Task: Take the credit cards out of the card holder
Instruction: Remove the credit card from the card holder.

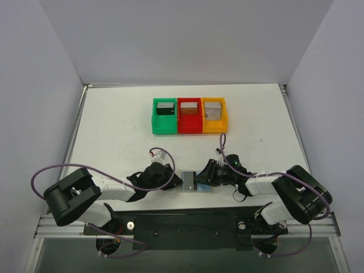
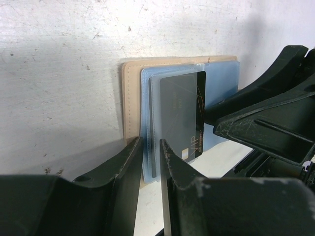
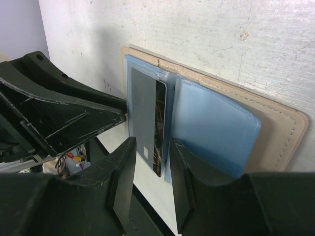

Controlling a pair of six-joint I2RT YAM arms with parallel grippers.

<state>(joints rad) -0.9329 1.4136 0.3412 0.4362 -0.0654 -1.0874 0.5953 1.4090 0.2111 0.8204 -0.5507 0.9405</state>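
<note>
The card holder (image 1: 199, 187) lies open on the table between my two grippers, tan with bluish pocket panels (image 2: 132, 98) (image 3: 280, 132). A dark credit card (image 2: 182, 118) (image 3: 147, 118) sticks partway out of one pocket. My left gripper (image 1: 174, 178) (image 2: 150, 145) is nearly closed, its jaws at the edge of the bluish pocket panels but not yet closed on it. My right gripper (image 1: 206, 177) (image 3: 152, 147) is open, its jaws on either side of the card's free end without closing on it. Other cards (image 1: 165, 107) lie in the bins.
Three bins stand in a row at the back: green (image 1: 154, 119), red (image 1: 190, 128) and orange (image 1: 214, 128), each with a card in it. Grey walls close in the table on the left, right and back. The two grippers are close together, tip to tip.
</note>
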